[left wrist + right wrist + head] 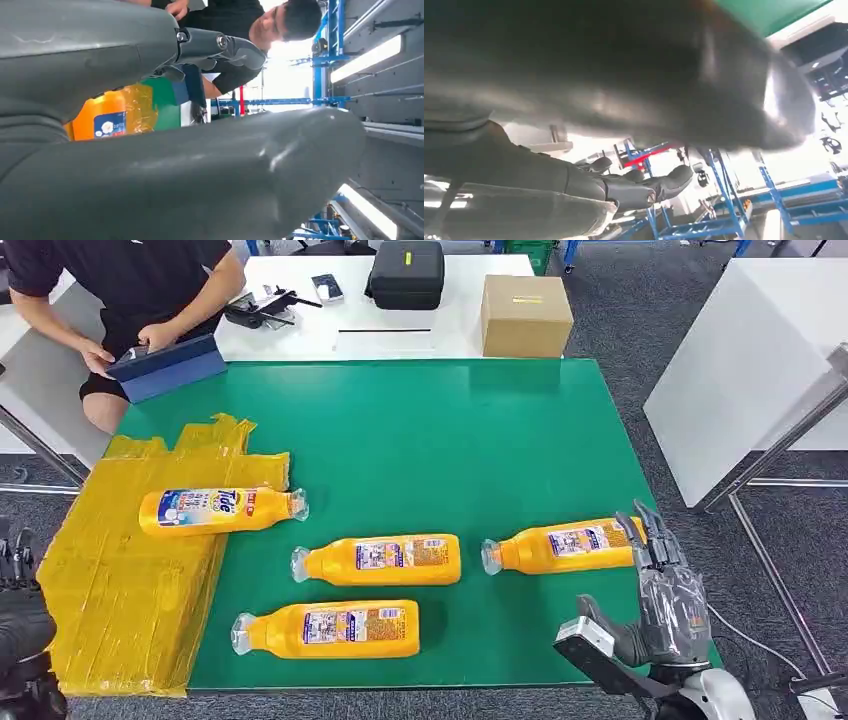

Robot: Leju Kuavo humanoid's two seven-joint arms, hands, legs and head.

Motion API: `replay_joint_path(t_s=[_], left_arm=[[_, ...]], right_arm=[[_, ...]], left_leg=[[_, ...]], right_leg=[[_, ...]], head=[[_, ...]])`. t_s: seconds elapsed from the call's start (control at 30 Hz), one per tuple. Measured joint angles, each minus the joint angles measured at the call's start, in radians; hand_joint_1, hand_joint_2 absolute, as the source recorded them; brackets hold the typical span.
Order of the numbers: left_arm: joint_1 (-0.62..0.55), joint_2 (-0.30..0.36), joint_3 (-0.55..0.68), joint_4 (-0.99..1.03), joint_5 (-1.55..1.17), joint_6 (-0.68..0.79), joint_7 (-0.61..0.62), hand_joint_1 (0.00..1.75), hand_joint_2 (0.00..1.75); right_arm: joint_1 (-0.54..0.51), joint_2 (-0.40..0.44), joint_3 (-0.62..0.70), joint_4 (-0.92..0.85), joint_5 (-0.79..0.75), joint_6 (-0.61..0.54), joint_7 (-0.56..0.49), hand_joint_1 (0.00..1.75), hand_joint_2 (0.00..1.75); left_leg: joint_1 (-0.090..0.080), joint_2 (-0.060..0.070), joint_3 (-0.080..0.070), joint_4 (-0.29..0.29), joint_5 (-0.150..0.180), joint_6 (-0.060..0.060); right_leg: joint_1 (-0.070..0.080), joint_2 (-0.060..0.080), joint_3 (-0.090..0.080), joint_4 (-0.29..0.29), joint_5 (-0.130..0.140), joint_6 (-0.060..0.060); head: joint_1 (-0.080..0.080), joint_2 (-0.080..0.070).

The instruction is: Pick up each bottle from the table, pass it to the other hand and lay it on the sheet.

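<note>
We saw the right hand (665,585) open, its fingers well above the base of the nearest yellow bottle (565,546) on the green table (450,440). One Tide bottle (220,510) lay on the yellow sheet (120,580). The left hand (150,65) held nothing.

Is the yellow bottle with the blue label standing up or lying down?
Lying down. The yellow plastic bottle with the blue label rests on its side on the crinkled yellow sheet, its clear cap end pointing toward the green table mat.
</note>
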Motion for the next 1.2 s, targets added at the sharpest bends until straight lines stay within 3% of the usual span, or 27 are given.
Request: replay_joint_path(t_s=[0.23, 0.77, 1.0, 1.2], left_arm=[[0.034, -0.012, 0.065, 0.000, 0.002, -0.013, -0.028, 0.00, 0.00], [0.091, -0.105, 0.204, -0.054, -0.067, -0.127, -0.020, 0.00, 0.00], [0.098, -0.121, 0.236, -0.061, -0.070, -0.174, -0.015, 0.00, 0.00], [0.096, -0.090, 0.238, -0.051, -0.035, -0.174, -0.010, 0.00, 0.00]], right_arm=[[0.004, -0.032, -0.105, 0.064, -0.026, 0.012, -0.088, 0.00, 1.75], [-0.099, -0.072, -0.094, 0.231, 0.136, -0.018, -0.015, 0.00, 1.75], [-0.173, -0.189, -0.082, 0.400, 0.109, -0.023, -0.006, 0.00, 1.75], [-0.189, -0.275, -0.069, 0.480, 0.088, -0.014, 0.004, 0.00, 1.75]], left_leg=[[0.000, 0.000, -0.002, 0.000, 0.000, 0.000], [0.000, -0.002, -0.001, 0.000, 0.000, 0.000], [-0.001, -0.003, -0.001, 0.000, 0.000, 0.000], [0.000, -0.003, -0.002, 0.000, 0.000, 0.000]], right_leg=[[0.000, 0.000, 0.000, 0.000, 0.000, 0.000], [0.000, -0.002, 0.001, 0.000, 0.000, 0.000], [-0.001, -0.004, 0.001, 0.000, 0.000, 0.000], [-0.001, -0.004, 0.001, 0.000, 0.000, 0.000]], head=[[0.000, 0.000], [0.000, 0.000], [0.000, 0.000], [0.000, 0.000]])
